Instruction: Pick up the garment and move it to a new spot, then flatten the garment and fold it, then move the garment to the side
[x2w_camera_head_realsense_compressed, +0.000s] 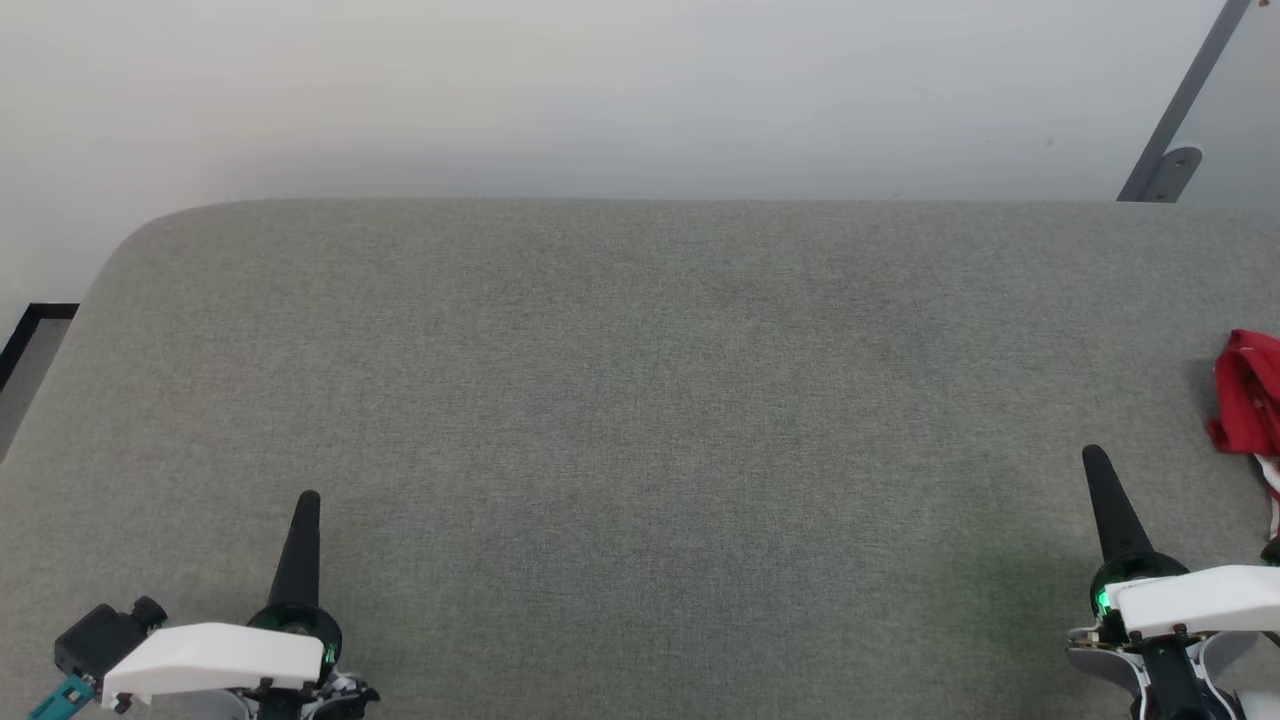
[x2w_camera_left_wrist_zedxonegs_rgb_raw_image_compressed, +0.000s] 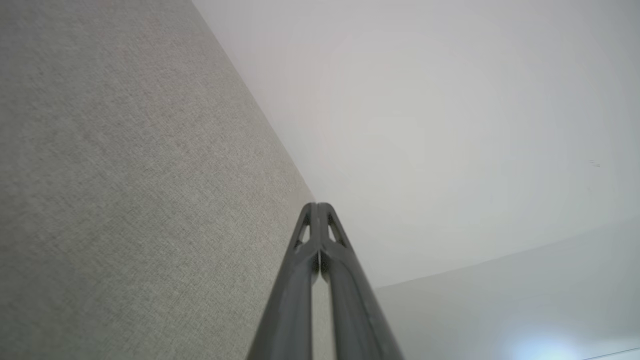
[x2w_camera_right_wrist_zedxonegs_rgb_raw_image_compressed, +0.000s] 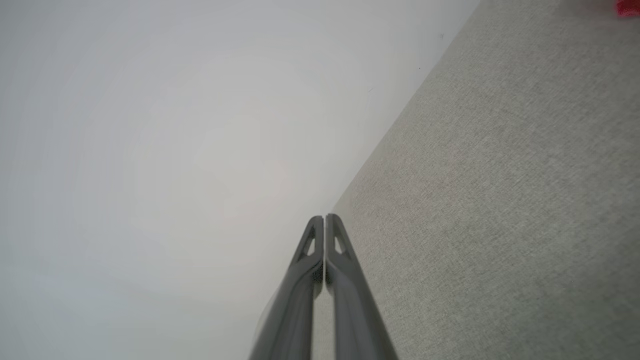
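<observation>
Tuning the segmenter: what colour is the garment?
The garment is red, some white below; head view shows best.

The surface (x2w_camera_head_realsense_compressed: 640, 400) is a muted grey-green with a fine woven fleck. At its right edge the garment (x2w_camera_head_realsense_compressed: 1248, 392) is bright red, with a sliver of white at its near end. My left tool (x2w_camera_head_realsense_compressed: 308, 497) and right tool (x2w_camera_head_realsense_compressed: 1095, 455) have black fingers, white housings and a green glow at the base. The far wall (x2w_camera_head_realsense_compressed: 600, 90) is pale grey-white.

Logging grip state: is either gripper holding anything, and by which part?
Nothing is held: the left gripper and right gripper are shut and empty; the garment lies apart.
</observation>
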